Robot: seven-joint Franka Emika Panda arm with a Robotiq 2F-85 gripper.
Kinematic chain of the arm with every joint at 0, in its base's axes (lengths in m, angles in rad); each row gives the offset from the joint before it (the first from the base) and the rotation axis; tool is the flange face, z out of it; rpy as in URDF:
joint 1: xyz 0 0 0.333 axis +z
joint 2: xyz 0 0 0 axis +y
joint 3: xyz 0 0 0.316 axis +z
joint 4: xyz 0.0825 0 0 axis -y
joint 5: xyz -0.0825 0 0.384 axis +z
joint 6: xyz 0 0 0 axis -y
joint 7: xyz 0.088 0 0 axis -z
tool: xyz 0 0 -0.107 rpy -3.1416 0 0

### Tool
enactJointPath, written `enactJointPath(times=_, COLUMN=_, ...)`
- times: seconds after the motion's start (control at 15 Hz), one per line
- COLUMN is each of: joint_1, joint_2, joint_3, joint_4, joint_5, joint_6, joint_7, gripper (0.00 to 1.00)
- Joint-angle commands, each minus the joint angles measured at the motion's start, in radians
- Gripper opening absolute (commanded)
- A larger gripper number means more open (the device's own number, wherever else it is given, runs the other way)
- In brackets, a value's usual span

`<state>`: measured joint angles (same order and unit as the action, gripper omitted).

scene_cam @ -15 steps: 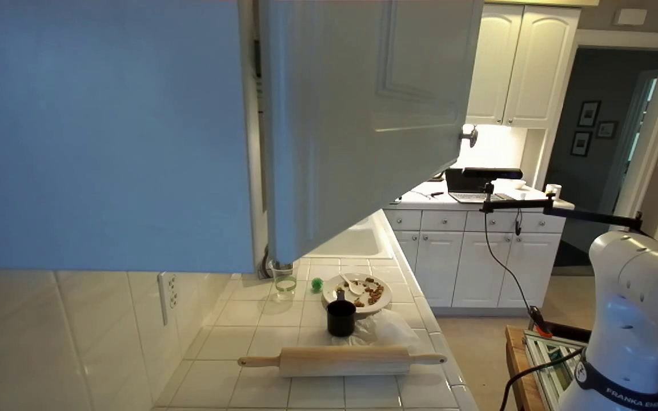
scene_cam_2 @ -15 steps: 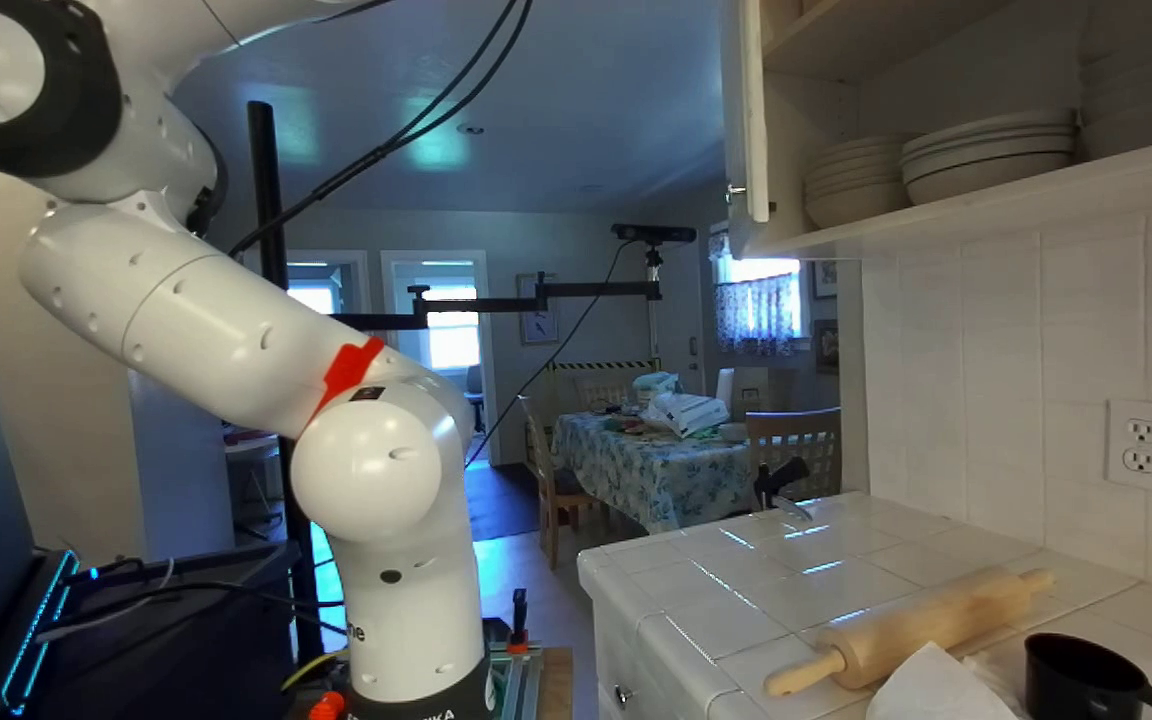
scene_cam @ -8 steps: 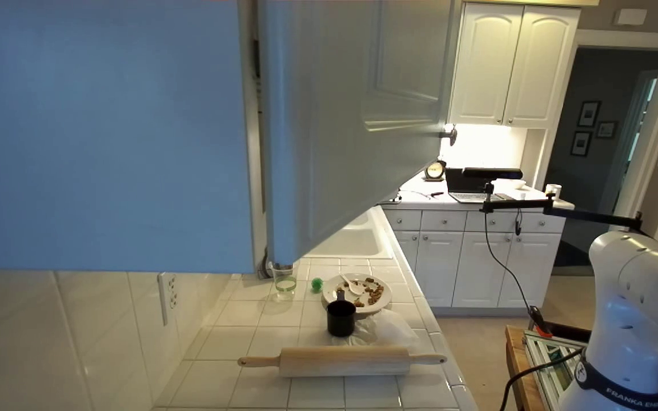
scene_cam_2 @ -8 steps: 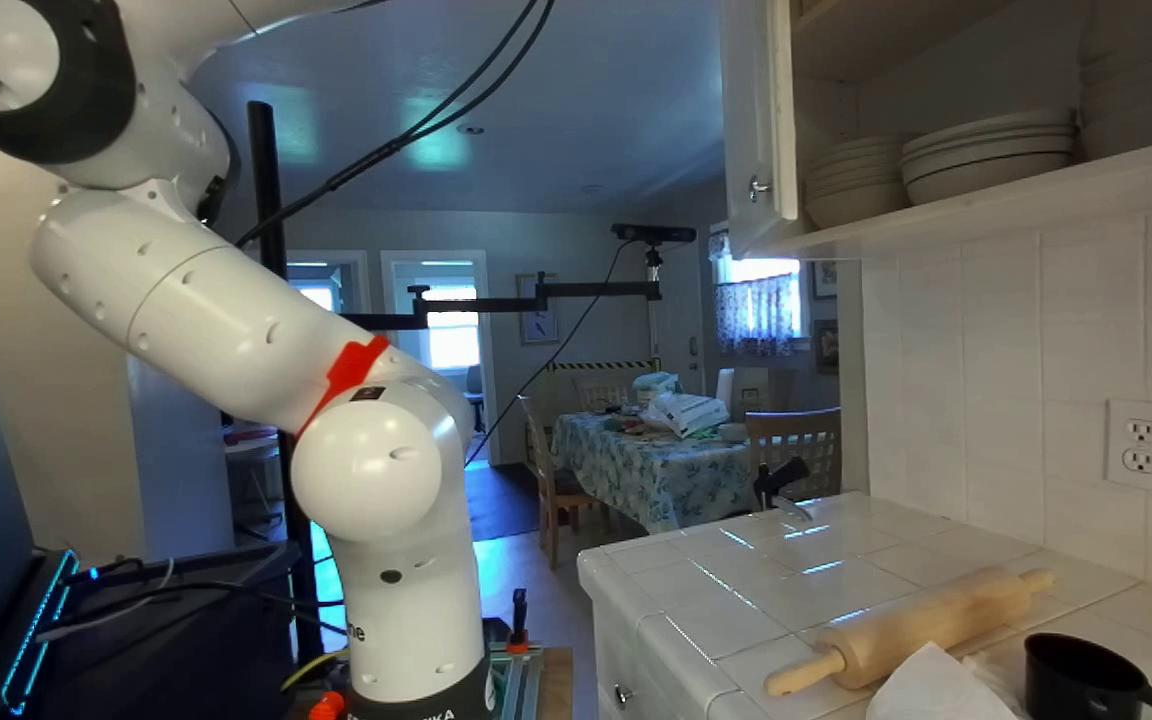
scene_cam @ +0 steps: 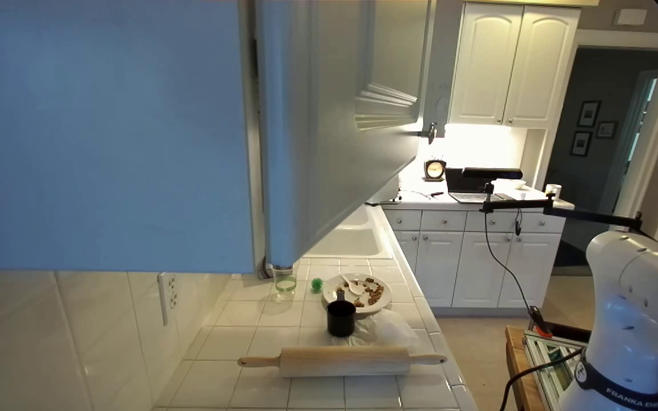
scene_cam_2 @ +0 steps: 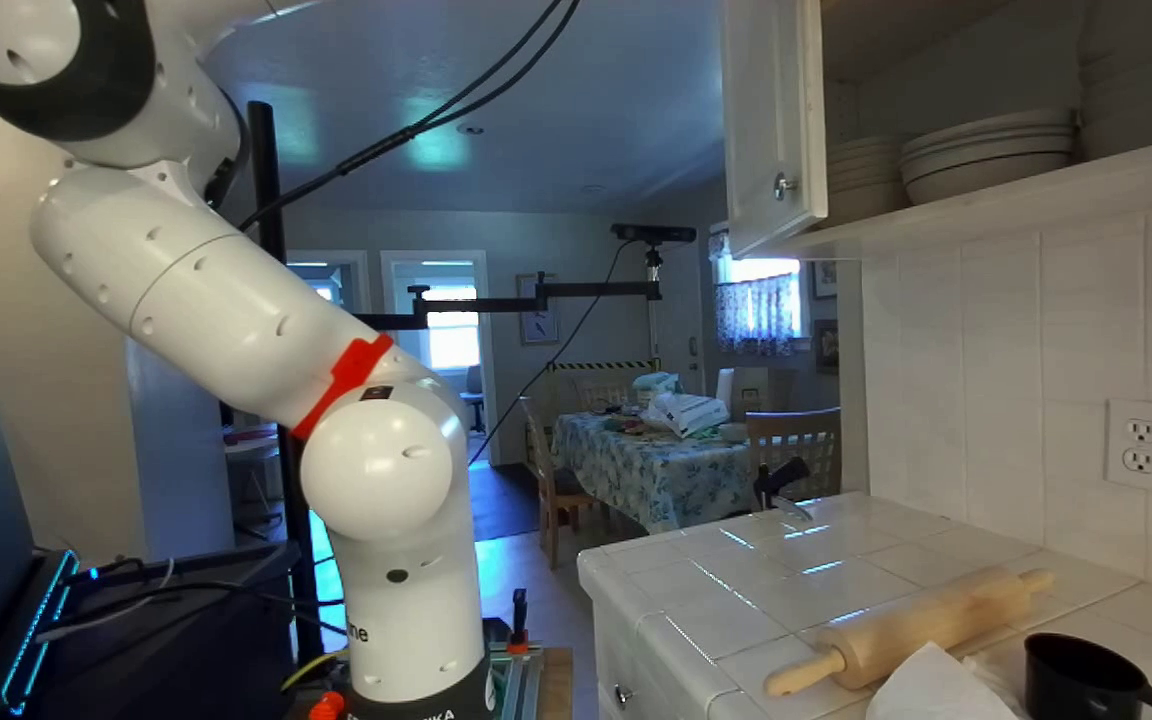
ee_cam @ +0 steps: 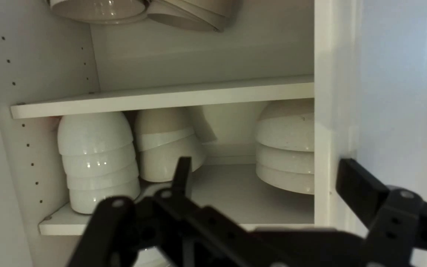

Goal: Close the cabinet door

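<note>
Above the tiled countertop point(scene_cam: 229, 337), left of the arm point(scene_cam: 620, 319) in an exterior view: cabinet door point(scene_cam: 334, 148), which we are finding ajar, its free edge standing out from the bowl shelf point(scene_cam_2: 1096, 192), open room lying between. Gripper point(ee_cam: 267, 172): we are holding it spread, that edge showing between its fingers point(ee_cam: 361, 193) in the wrist view; contact we are not seeing clearly.

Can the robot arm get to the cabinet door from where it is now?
Probably yes. In the wrist view, the jaws stand open, one in front of the cabinet door, and its edge shows in between. I can't tell if they touch.
</note>
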<state>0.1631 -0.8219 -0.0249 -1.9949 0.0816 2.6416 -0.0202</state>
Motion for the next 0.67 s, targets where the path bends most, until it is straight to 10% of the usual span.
enactJointPath(times=0.0, joint_1=0.054, joint_2=0.042, joint_3=-0.038, joint_4=0.030, joint_5=0.035, joint_6=0.015, joint_7=-0.056, gripper=1.00)
enactJointPath(times=0.6, joint_1=0.155, joint_2=0.088, joint_3=-0.119, joint_4=0.080, joint_5=0.124, joint_6=-0.051, joint_7=-0.100, gripper=1.00)
